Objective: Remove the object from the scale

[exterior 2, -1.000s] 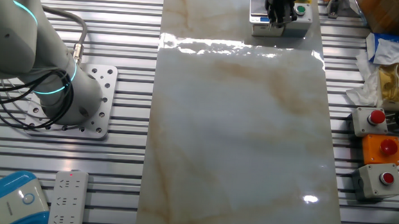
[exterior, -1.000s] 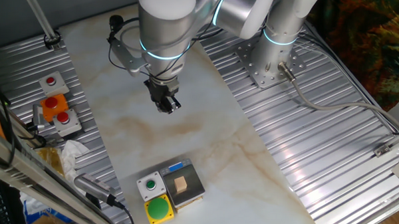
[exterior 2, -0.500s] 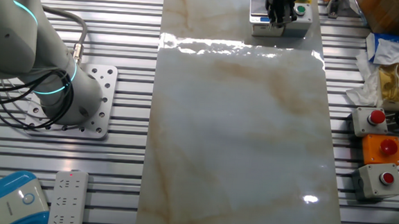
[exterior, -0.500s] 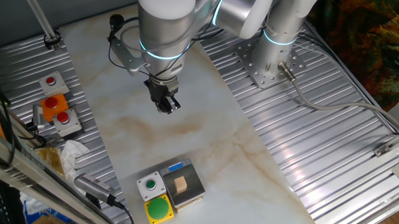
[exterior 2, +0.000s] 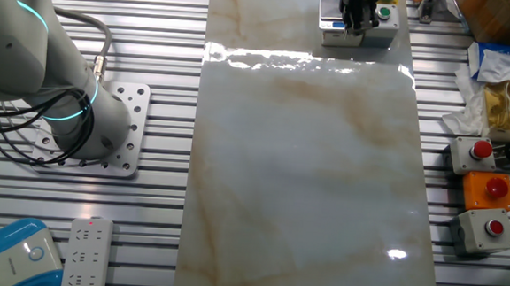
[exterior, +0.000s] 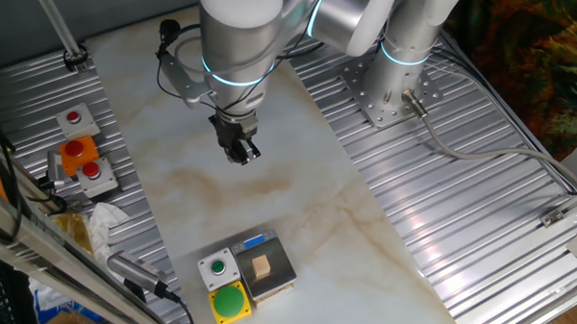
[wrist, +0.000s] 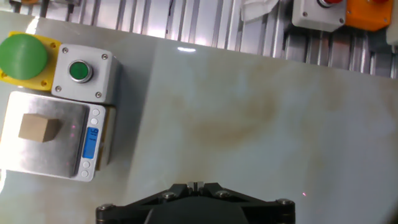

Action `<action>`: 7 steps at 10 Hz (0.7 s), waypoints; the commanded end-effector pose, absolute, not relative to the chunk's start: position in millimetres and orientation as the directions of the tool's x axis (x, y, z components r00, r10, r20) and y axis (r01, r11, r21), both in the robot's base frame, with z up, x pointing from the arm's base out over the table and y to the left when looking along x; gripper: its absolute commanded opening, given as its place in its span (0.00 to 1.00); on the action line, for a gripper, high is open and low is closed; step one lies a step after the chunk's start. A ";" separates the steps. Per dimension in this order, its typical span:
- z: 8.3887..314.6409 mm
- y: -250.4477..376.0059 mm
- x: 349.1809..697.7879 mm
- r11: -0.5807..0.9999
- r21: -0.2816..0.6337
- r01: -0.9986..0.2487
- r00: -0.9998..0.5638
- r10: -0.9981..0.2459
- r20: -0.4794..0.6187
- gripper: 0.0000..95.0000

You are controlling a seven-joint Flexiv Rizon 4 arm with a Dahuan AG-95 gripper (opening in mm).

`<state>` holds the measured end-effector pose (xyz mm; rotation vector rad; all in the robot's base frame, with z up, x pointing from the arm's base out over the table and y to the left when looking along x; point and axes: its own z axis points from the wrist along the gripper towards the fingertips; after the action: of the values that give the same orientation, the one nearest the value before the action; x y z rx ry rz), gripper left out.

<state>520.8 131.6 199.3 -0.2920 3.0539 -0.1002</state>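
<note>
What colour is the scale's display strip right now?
Lit blue, on the scale edge beside its buttons; the cube sits on the plate. Hand view shows it best.

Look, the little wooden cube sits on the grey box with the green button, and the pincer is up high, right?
Not quite. The hand view shows the wooden cube on the scale, next to the grey box. The pincer is indeed up high, far from it.

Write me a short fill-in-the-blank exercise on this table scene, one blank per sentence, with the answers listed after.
1. The wooden cube rests on the plate of the ____.
2. The grey box beside the scale carries a small ____ button.
3. The large green button sits on a ____ base.
4. The tool hangs above the marble slab, ____ from the cube.

Answers: scale; green; yellow; apart
</note>
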 end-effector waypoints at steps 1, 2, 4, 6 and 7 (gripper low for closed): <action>199.5 131.6 520.5 0.957 -0.064 -0.283 -0.957 -0.286 -0.050 0.00; 199.5 131.6 520.5 0.943 -0.059 -0.329 -0.942 -0.332 -0.046 0.00; 199.5 131.6 520.5 0.921 -0.050 -0.386 -0.920 -0.389 -0.045 0.00; 199.5 131.6 520.5 0.916 -0.054 -0.396 -0.916 -0.399 -0.046 0.00; 199.5 131.6 520.5 0.918 -0.053 -0.392 -0.918 -0.395 -0.047 0.00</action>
<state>520.5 131.7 199.7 -0.6327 3.0205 -0.0654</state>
